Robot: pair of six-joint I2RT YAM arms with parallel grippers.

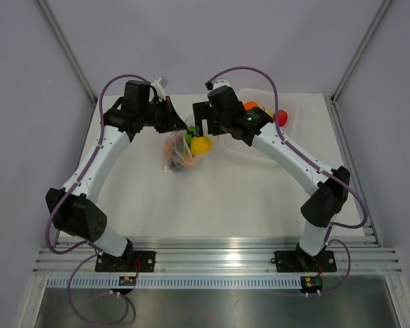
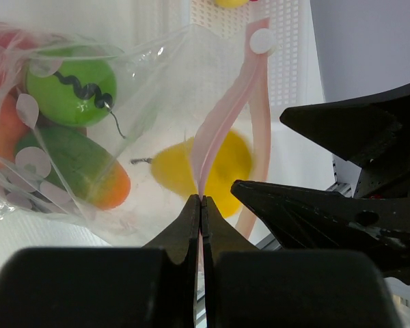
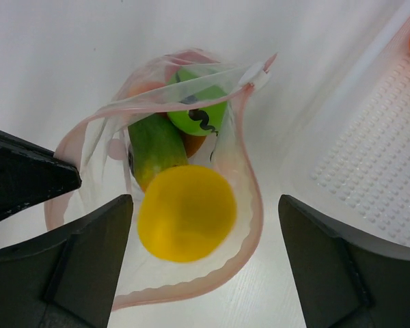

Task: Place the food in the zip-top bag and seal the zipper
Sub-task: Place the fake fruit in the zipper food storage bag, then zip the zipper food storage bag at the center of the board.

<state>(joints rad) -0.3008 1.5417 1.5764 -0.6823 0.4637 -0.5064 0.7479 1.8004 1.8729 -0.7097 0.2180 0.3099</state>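
Note:
The zip-top bag [image 1: 180,154] lies on the table between the two arms, its mouth held wide. My left gripper [image 2: 202,199] is shut on the pink zipper [image 2: 219,130] at one edge of the mouth. Above the mouth my right gripper [image 3: 205,205] stands open, its fingers far apart. A blurred yellow fruit [image 3: 186,213] sits loose between them in the opening, touching neither finger. Deeper in the bag are a green fruit [image 3: 199,113], a green-and-orange one [image 3: 154,147] and more food. In the top view the yellow fruit [image 1: 201,145] shows at the bag's mouth.
A translucent white tray [image 1: 290,102] stands at the back right, just beyond my right arm, with an orange fruit [image 1: 251,105] and a red fruit [image 1: 281,117] in it. Its ribbed floor [image 3: 369,157] lies close to the right of the bag.

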